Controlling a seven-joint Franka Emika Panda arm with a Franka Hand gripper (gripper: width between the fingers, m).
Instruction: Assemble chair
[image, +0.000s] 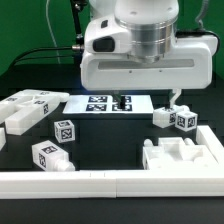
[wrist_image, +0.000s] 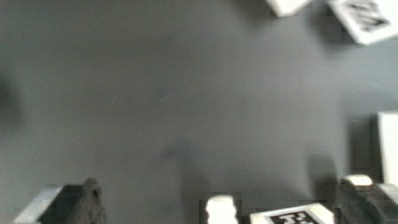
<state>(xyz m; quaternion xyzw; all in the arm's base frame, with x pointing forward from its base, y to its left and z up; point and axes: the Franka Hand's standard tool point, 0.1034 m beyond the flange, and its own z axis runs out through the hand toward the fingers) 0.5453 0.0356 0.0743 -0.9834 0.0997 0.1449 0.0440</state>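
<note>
Poised low above the desk (image: 110, 135) with the pincer (image: 146, 100) spread wide, gripping nothing; nearest to two small tagged chair blocks (image: 187, 121) just toward the exterior view's right, well apart from chair panels (image: 30, 105) at its left.

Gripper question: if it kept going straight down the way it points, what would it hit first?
Probably a tagged white block or the dark table beside it. The open gripper hangs about over the tagged white blocks, holding nothing; how high it is, the pictures don't settle.
</note>
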